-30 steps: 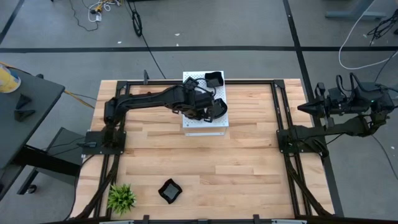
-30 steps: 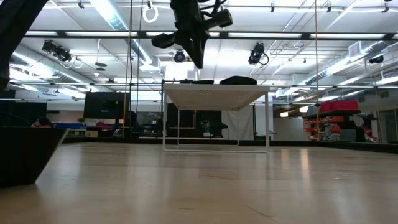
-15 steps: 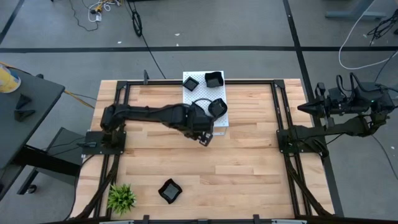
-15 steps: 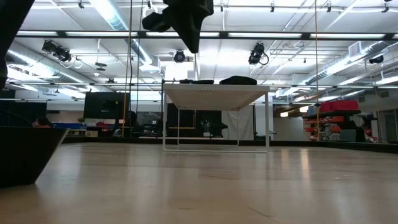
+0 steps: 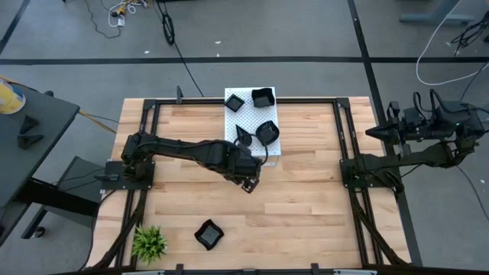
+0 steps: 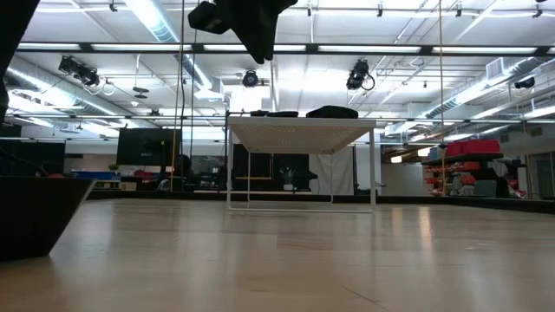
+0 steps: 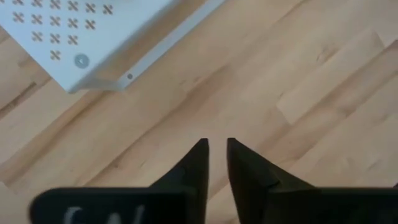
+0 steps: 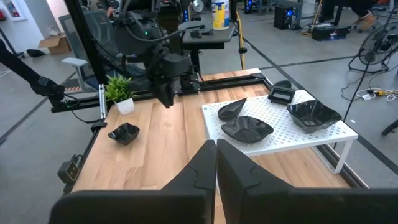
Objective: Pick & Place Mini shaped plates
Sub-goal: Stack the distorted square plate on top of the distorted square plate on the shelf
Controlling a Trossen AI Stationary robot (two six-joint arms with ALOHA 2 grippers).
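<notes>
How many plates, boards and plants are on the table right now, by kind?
Black mini plates on the white board: 4
Black mini plates on the bare table: 1
White perforated board: 1
Green plant: 1
Total: 7

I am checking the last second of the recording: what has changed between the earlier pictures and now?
The left tool drew back off the white board toward the table's middle, empty, leaving a teardrop plate on the board. The right tool, the other plates and the plant stayed put.
</notes>
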